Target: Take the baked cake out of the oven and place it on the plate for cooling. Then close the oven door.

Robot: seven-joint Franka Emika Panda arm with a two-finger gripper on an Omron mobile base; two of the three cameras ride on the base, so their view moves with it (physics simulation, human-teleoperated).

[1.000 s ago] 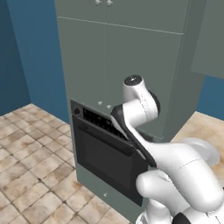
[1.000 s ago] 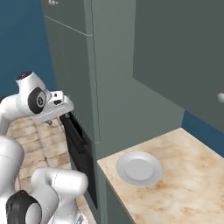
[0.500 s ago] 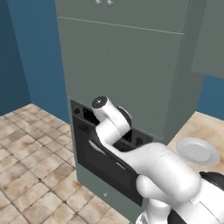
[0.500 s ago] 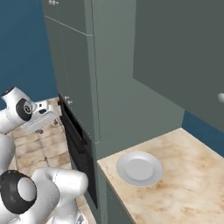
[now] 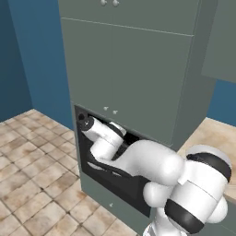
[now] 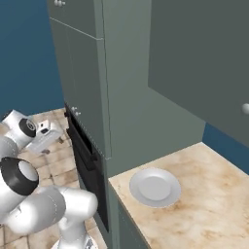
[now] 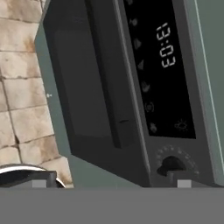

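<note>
The black oven (image 7: 148,87) appears rolled on its side in the hand view, with its control strip, a lit display and one knob (image 7: 170,164). Its oven door (image 7: 83,87) has dark glass and a bar handle (image 7: 116,74) and looks shut against the front. My gripper (image 7: 109,179) faces the oven front, open, with nothing between its fingers. From the right base view the gripper (image 6: 48,138) hangs just left of the oven door (image 6: 87,163). The round white-grey plate (image 6: 154,187) lies bare on the counter. The baked cake is hidden.
A tall grey-green cabinet (image 5: 133,73) surrounds the oven, and my arm crosses the door (image 5: 124,186). The beige stone counter (image 6: 204,204) holds the plate to the right, under a wall cabinet. Tiled floor (image 5: 32,175) stretches left of the oven.
My hand has swung left and downward across the oven front, from near the cabinet doors to the left end of the control strip. The jaws stay open.
</note>
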